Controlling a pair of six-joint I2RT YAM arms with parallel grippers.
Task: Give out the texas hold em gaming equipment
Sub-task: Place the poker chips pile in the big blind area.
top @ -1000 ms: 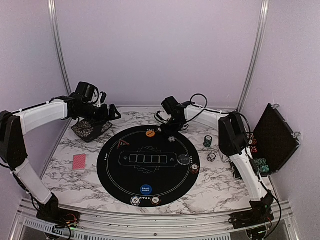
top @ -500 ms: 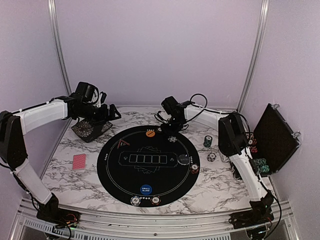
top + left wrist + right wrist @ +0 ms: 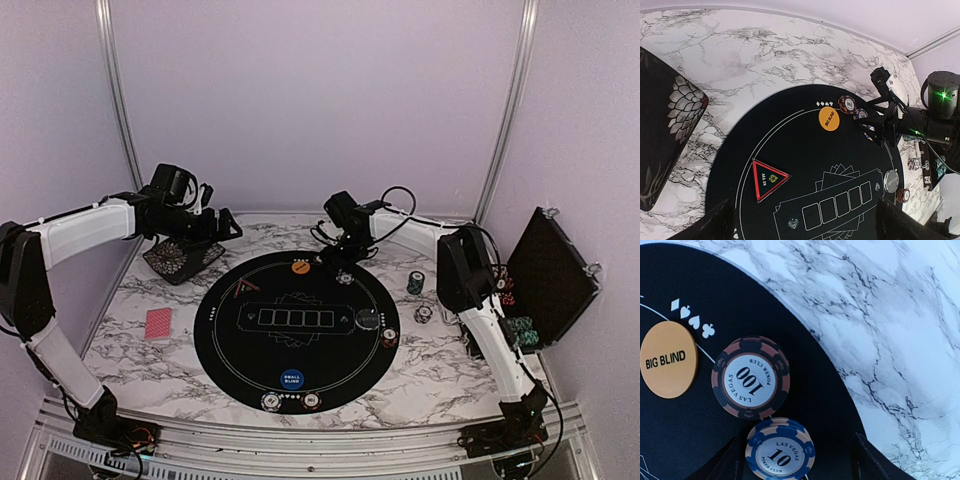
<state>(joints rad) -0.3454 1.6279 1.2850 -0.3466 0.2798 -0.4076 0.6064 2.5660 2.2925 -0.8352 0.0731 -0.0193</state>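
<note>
At the bottom of the right wrist view, the blue-and-cream striped poker chip [image 3: 780, 451] lies flat on the round black mat [image 3: 690, 285], between the parted jaws of the right gripper [image 3: 798, 436], unclamped. It looks rigid, light and slick-faced, so it is best pinched across its rim. The left gripper [image 3: 806, 201] hangs wide apart, empty.

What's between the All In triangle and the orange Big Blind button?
Between triangle and button, only bare black mat with a printed arc; left wrist view.
</note>
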